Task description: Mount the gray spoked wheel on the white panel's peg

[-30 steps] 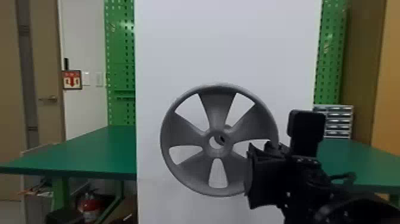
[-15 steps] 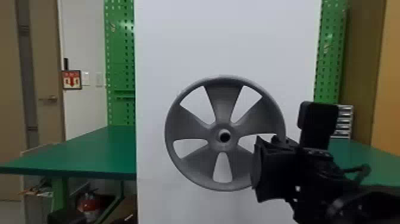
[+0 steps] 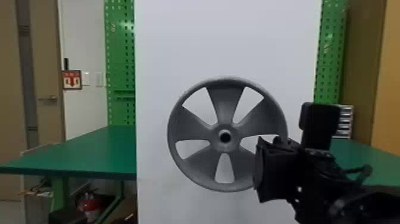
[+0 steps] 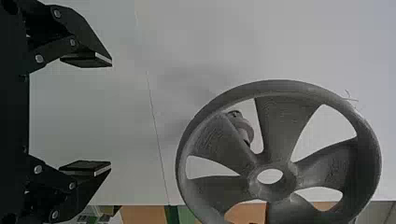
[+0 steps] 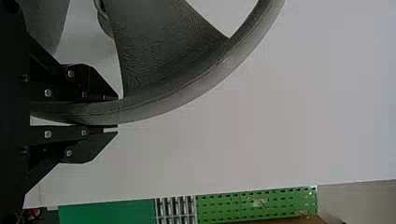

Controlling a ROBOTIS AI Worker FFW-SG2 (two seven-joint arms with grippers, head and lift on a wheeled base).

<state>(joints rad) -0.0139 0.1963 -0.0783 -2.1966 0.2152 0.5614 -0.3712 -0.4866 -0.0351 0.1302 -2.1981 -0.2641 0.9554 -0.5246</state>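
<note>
My right gripper (image 3: 259, 166) is at the lower right side of the gray spoked wheel (image 3: 224, 110), which faces me before the white panel (image 3: 226, 38). In the right wrist view the right gripper (image 5: 114, 113) is shut on the rim of the wheel (image 5: 163, 51). The left wrist view has the left gripper (image 4: 111, 115) open with nothing between its fingers, apart from the wheel (image 4: 285, 121). There, the peg (image 4: 242, 126) on the panel (image 4: 116, 93) shows through a gap between spokes, off the hub hole. In the head view the hub hole looks dark.
Behind the panel, a green table (image 3: 86, 149) extends to the left and another green surface (image 3: 366, 161) to the right. Green pegboards (image 3: 119, 59) flank the panel. A small drawer unit (image 3: 345, 122) stands behind the right arm.
The right gripper has moved right and slightly up, then little more, carrying the wheel. The wheel now faces the head view more squarely, and the peg fills the view through its hub.
</note>
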